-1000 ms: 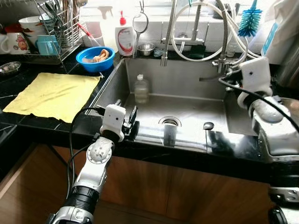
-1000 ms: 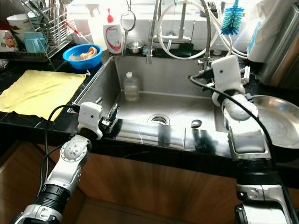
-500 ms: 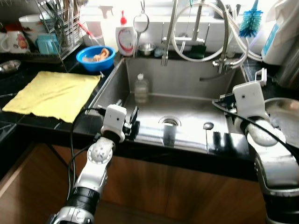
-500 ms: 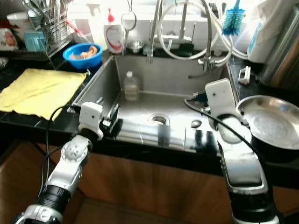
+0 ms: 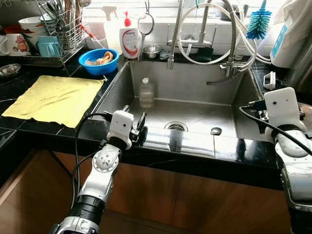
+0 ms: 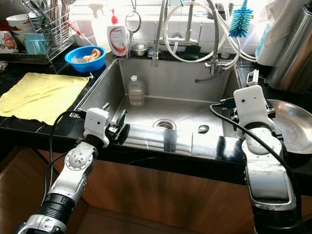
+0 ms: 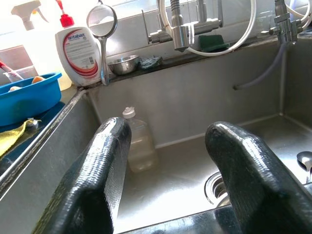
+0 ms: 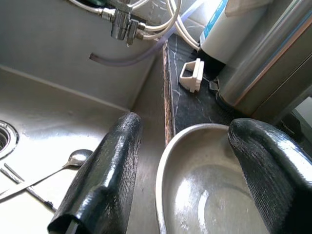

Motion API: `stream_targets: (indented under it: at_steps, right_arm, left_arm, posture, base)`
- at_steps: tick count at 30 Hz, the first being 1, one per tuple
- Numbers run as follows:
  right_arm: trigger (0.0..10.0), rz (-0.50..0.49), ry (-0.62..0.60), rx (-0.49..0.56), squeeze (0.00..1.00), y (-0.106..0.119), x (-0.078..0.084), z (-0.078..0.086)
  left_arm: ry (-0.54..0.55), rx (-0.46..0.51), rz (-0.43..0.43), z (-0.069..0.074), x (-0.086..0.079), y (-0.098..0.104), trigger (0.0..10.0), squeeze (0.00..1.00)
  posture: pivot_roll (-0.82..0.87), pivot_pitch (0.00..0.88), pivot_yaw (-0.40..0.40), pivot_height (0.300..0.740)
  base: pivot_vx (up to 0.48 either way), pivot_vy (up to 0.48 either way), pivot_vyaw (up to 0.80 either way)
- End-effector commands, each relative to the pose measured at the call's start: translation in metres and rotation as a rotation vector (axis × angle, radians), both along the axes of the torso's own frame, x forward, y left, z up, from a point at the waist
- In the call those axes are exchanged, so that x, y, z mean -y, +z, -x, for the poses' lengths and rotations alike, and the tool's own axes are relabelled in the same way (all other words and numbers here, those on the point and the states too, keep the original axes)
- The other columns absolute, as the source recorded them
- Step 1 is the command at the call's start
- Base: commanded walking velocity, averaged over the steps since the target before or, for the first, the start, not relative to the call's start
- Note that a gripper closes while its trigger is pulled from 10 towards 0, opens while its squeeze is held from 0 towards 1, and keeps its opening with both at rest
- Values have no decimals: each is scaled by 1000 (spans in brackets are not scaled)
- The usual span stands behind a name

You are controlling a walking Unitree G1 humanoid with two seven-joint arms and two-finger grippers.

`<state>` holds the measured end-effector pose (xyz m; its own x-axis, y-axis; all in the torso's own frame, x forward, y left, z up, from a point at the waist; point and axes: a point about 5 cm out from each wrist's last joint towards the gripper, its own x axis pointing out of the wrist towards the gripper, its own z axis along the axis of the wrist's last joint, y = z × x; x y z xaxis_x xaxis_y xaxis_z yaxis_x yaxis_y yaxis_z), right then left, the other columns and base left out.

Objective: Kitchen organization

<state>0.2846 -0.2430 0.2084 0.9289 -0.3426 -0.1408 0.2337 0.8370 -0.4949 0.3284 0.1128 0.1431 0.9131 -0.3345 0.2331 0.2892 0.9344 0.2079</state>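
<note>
Right gripper (image 8: pixel 178 195) was held spread over rim of steel bowl (image 6: pixel 292 127) on counter right of sink (image 5: pixel 195 114) (nothing gripped). Left gripper (image 7: pixel 170 175) was parked spread at sink's front edge. Step judged: reaching for bowl; next, fingers to be lowered astride rim and closed.

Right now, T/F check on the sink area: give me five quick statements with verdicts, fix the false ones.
1. A clear plastic bottle stands upright inside the sink. True.
2. The yellow cloth lies in the sink. False: it is spread flat on the black counter to the robot's left of the sink.
3. The right gripper is open, above the rim of a steel bowl. True.
4. The left gripper is shut on the bottle. False: it is open at the sink's front edge, apart from the bottle.
5. A spoon lies on the sink floor. True.
</note>
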Motion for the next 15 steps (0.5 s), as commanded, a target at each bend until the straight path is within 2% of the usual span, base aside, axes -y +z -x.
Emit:
stream_targets:
  at_steps: [1, 4, 7, 15]
  right_arm:
    - [10000, -1, -24, -1, 0, -1, 4, 2]
    - [10000, -22, -24, -11, 0, -5, 4, 1]
    - [10000, -86, -5, -7, 0, -9, -1, 0]
    - [10000, -92, -44, -34, 0, -20, 3, 4]
  left_arm:
    - [2, 0, -9, 1, -2, -1, 10000, 0]
    - [1, -1, -8, 2, -2, -2, 10000, 0]
    - [0, -1, -10, 2, -2, -2, 10000, 0]
    - [-2, -2, -13, 2, -2, -2, 10000, 0]
  posture:
    - [-53, 0, 24, 740]
    - [-53, 0, 24, 740]
    - [-51, 0, 23, 740]
    - [-51, 0, 25, 740]
  base:
    - [0, 0, 0]
    - [0, 0, 0]
    - [0, 0, 0]
    - [0, 0, 0]
